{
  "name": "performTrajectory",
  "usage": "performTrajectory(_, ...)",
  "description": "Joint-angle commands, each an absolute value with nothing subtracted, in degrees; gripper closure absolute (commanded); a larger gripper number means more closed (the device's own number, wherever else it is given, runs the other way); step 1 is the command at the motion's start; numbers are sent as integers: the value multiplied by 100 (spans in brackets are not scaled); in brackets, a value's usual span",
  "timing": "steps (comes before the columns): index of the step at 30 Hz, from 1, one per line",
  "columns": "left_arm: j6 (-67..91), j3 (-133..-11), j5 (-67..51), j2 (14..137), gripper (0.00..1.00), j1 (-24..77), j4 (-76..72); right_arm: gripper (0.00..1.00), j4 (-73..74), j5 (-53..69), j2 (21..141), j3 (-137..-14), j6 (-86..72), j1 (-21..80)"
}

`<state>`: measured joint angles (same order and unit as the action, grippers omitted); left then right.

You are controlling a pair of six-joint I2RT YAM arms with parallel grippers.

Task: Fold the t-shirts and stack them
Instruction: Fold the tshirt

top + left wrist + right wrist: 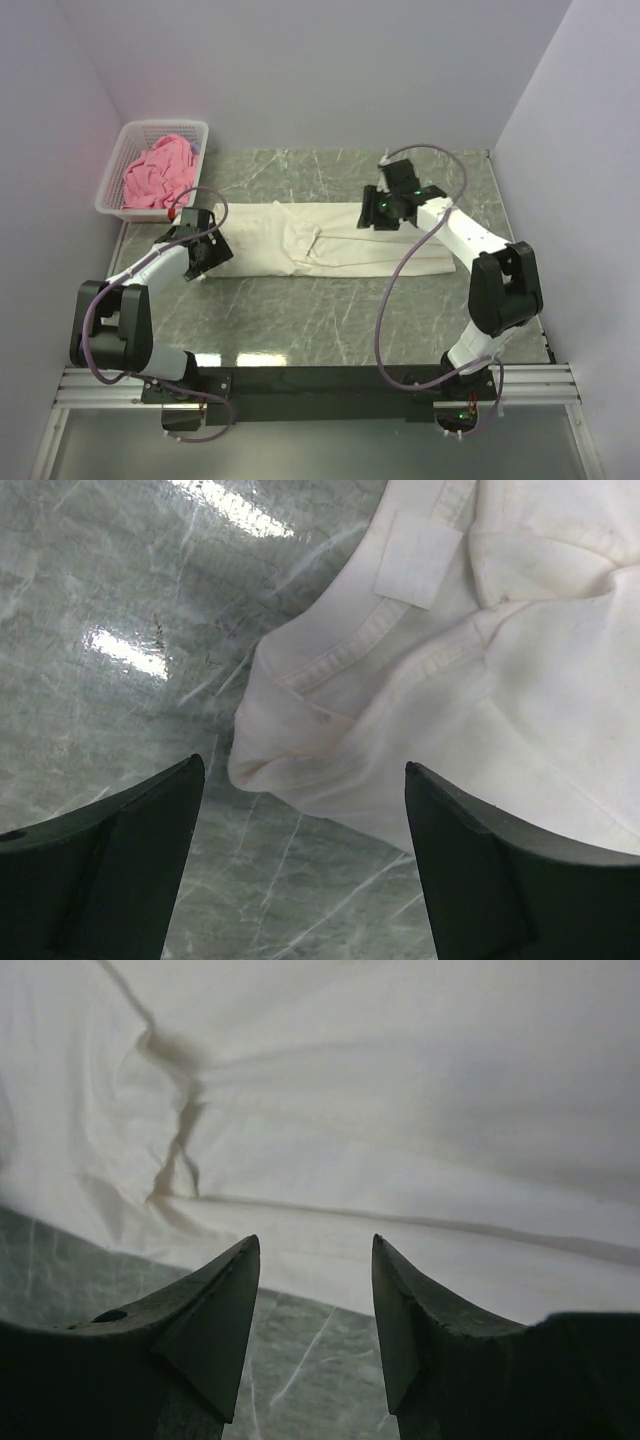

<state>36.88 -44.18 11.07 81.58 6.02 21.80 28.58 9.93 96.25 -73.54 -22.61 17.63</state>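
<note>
A cream-white t-shirt (310,240) lies folded into a long strip across the middle of the table. My left gripper (220,252) hovers open at its left end. In the left wrist view the collar end with its label (480,660) lies just ahead of the open left gripper (305,765), and nothing is between the fingers. My right gripper (373,214) stands open at the shirt's far edge, right of centre. In the right wrist view the shirt's hem (400,1110) sits just beyond the empty right gripper (315,1240). A pink t-shirt (158,175) lies crumpled in the basket.
A white lattice basket (165,125) stands at the back left corner, close behind the left gripper. The green marble tabletop (330,320) is walled in on the left, back and right. Purple cables loop off both arms.
</note>
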Motion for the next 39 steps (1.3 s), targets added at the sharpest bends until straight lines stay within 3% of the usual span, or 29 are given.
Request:
performTrajectory(1,3586,-4412,1169,8130,14,589,2039,44,3084,748,9641,-7215,-1498,2591)
performTrajectory(9,3498,-4289,1116,7349,7,606,2267,61,3032,421,10335,-7795,-581,3822)
performTrajectory(15,3384,-3903,1134,6812,7,694,2180,62,3173,370,10801,-8191,-159,4104)
performTrajectory(33,3384,-3973,1591,7022,7,1063,2065,66,3270,510,11487,-8701,184,4394)
performTrajectory(35,3384,-3973,1591,7049,7,1072,2074,68,3261,492,11514,-8710,193,4395)
performTrajectory(39,3384,-3981,1573,7093,8,1072,2074,83,3287,369,11514,-8745,255,4395)
